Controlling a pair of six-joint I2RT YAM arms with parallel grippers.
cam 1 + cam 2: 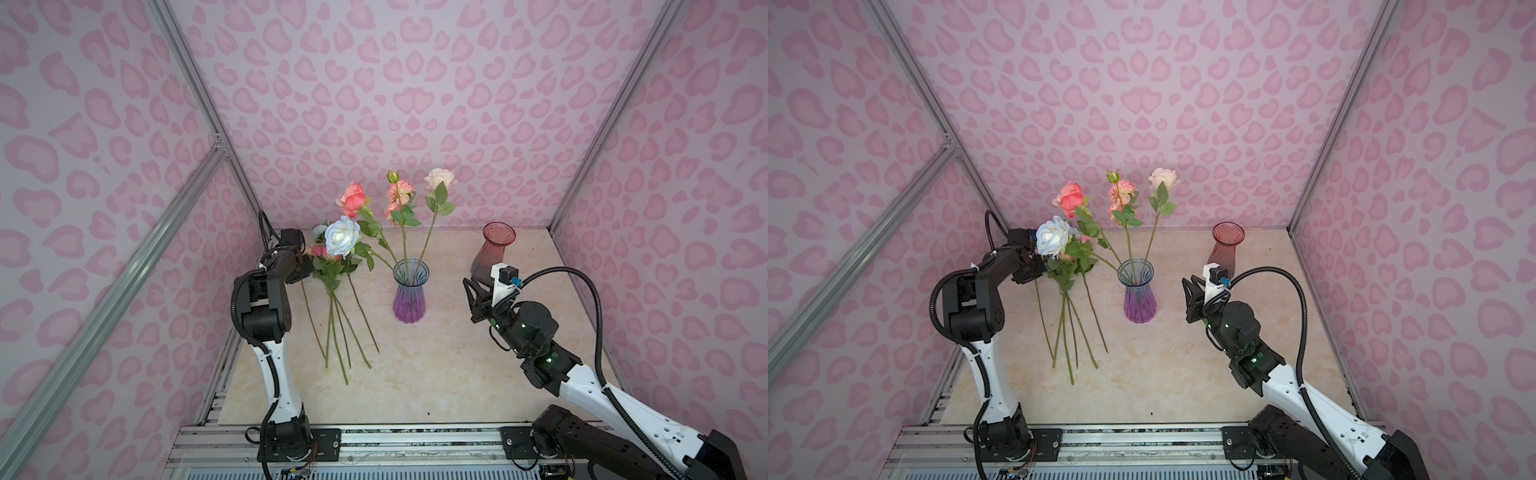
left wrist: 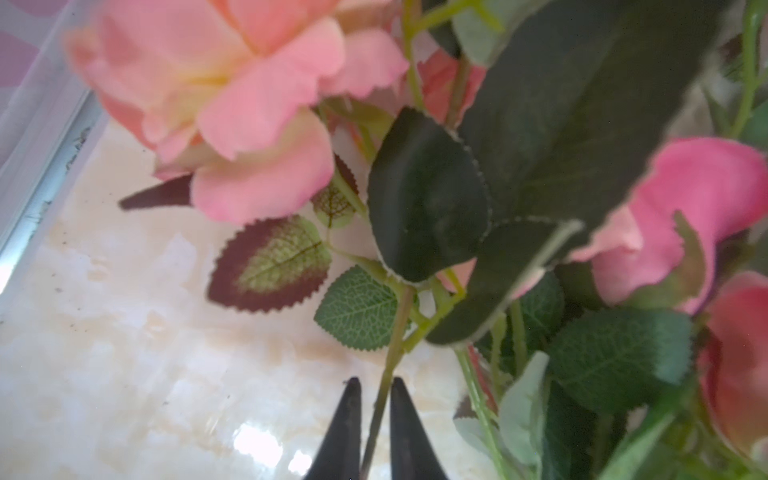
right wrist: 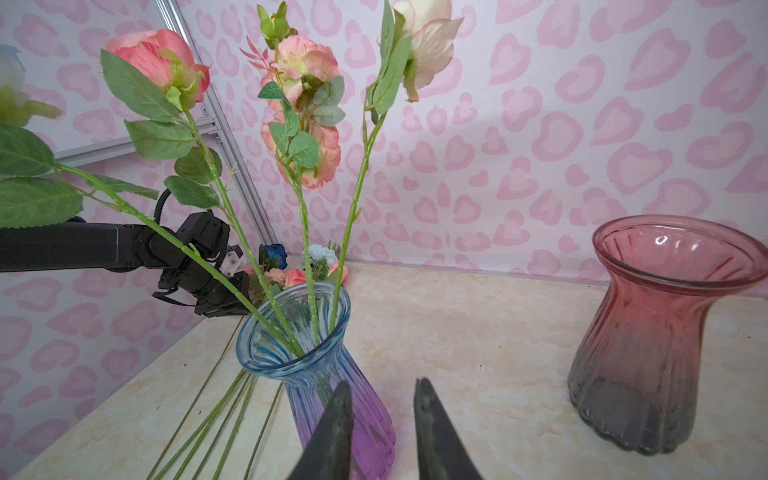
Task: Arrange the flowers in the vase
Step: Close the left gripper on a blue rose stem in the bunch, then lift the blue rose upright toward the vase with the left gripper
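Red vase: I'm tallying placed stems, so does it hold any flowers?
No, the red vase stands empty; the upright flowers all sit in the blue-purple vase.

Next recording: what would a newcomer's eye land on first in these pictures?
The half-made bouquet at the middle of the table: four long-stemmed roses fan out of the blue-purple vase, the big white-blue rose leaning farthest left. Left of it, loose flowers lie on the table, where the left claw straddles one thin stem. An empty red vase stands back right.
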